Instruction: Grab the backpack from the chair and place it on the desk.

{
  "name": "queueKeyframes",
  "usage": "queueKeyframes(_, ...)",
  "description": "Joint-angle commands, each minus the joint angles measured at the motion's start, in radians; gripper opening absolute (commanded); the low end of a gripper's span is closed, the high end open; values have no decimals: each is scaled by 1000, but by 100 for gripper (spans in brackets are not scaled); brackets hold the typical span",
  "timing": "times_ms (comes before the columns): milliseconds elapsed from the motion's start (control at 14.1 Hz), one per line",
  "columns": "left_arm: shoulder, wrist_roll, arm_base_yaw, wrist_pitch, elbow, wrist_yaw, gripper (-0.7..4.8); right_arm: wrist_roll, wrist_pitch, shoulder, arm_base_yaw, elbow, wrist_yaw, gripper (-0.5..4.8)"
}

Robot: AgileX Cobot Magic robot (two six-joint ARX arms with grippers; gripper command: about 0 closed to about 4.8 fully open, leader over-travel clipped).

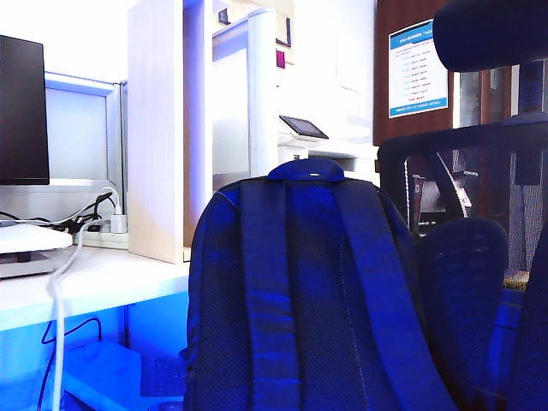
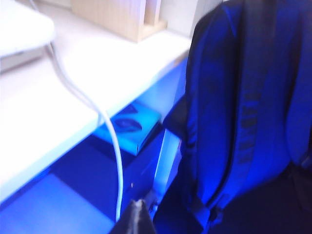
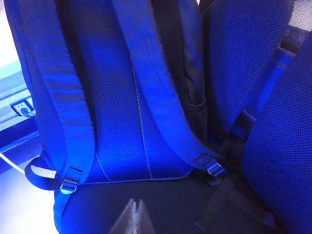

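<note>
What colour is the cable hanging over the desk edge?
White; the thin white cable draping off the white flat-topped desk shows best in the left wrist view.

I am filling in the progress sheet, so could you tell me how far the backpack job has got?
Nothing looks done yet: the backpack stands upright on the chair, and the desk beside it does not hold it. In hand: the left gripper and right gripper are both shut, empty and short of the bag. Left: grasp it, lift it and place it on the desk.
</note>
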Motion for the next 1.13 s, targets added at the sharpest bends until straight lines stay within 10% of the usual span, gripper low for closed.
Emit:
queueKeyframes(71, 0, -3, 1, 66, -2, -4, -4, -2, 22, 0, 0, 0, 2, -1)
queueKeyframes(425, 0, -3, 1, 84, -2, 45, 31, -2, 22, 0, 0, 1, 2, -1)
queueKeyframes(779, 0, -37, 1, 159, -2, 201, 221, 2, 34, 0, 0, 2, 1, -1)
queueKeyframes(921, 0, -48, 1, 286, 1, 220, 479, 99, 129, 0, 0, 3, 0, 1)
queueKeyframes(1133, 7, -56, 1, 299, 46, 255, 479, 166, 197, 0, 0, 7, -16, 88)
